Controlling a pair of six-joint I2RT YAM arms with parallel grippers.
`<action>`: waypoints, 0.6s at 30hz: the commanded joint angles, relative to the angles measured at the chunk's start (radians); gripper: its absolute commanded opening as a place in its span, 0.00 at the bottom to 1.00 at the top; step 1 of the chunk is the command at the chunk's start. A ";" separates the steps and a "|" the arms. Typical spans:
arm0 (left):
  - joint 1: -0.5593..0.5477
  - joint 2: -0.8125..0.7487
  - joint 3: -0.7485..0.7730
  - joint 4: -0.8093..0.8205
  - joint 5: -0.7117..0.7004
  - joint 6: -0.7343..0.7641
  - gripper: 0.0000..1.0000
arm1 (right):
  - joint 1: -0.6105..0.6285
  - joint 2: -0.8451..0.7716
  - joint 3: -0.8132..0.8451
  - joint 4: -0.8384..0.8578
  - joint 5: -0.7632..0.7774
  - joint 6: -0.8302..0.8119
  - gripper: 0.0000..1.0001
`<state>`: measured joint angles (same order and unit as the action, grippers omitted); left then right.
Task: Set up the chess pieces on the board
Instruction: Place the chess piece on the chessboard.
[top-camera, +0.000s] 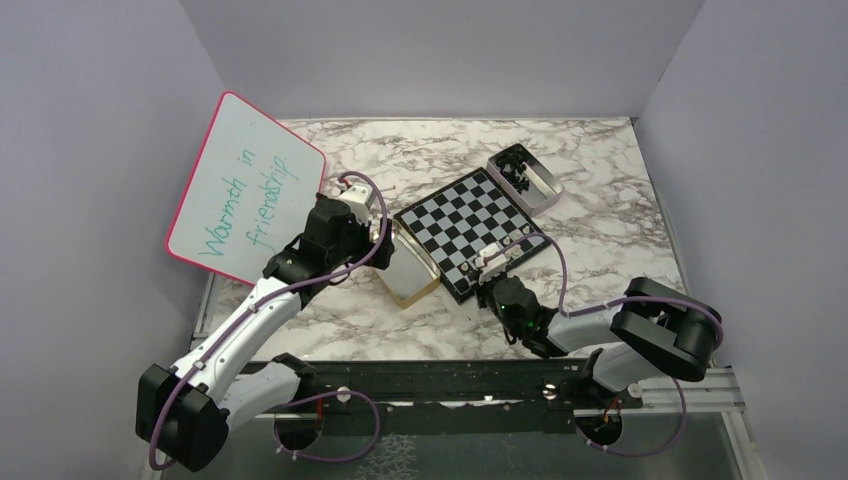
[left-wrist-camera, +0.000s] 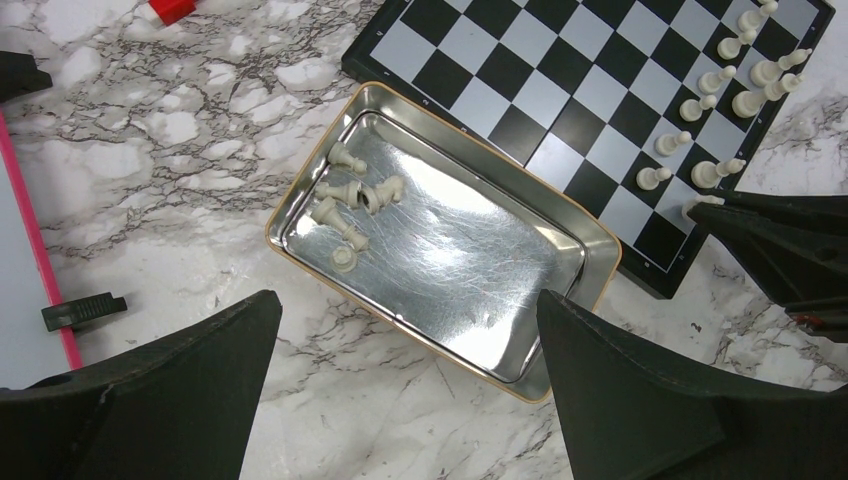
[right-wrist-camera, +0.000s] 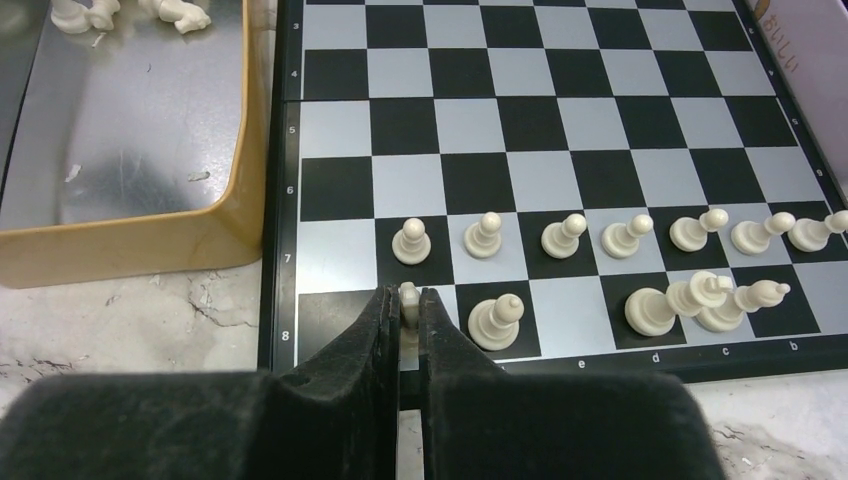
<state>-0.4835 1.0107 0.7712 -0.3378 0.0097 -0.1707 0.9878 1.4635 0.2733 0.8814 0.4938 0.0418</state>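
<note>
The chequered board lies mid-table. A row of several pale chess pieces stands on its second rank from the near edge. A few taller ones stand on the nearest rank. My right gripper is shut on a pale chess piece that stands upright on a near-rank square by the board's left corner. My left gripper hangs open above a silver tin holding several loose pale pieces, with nothing between its fingers.
A second tin with dark pieces sits at the board's far right corner. The pink-framed whiteboard leans at the left. A small black part lies by its edge, and something red lies beyond the silver tin.
</note>
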 joint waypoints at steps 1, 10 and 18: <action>0.005 -0.008 -0.008 0.020 0.011 0.010 0.99 | -0.005 0.006 0.013 0.027 0.023 -0.015 0.14; 0.005 0.010 -0.001 0.019 0.034 0.007 0.99 | -0.005 -0.032 0.032 -0.032 -0.006 -0.026 0.23; 0.005 0.001 -0.001 0.019 0.038 0.011 0.99 | -0.005 -0.117 0.038 -0.151 -0.021 -0.008 0.26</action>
<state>-0.4835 1.0210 0.7712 -0.3378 0.0189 -0.1703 0.9878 1.3911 0.2928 0.7998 0.4850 0.0254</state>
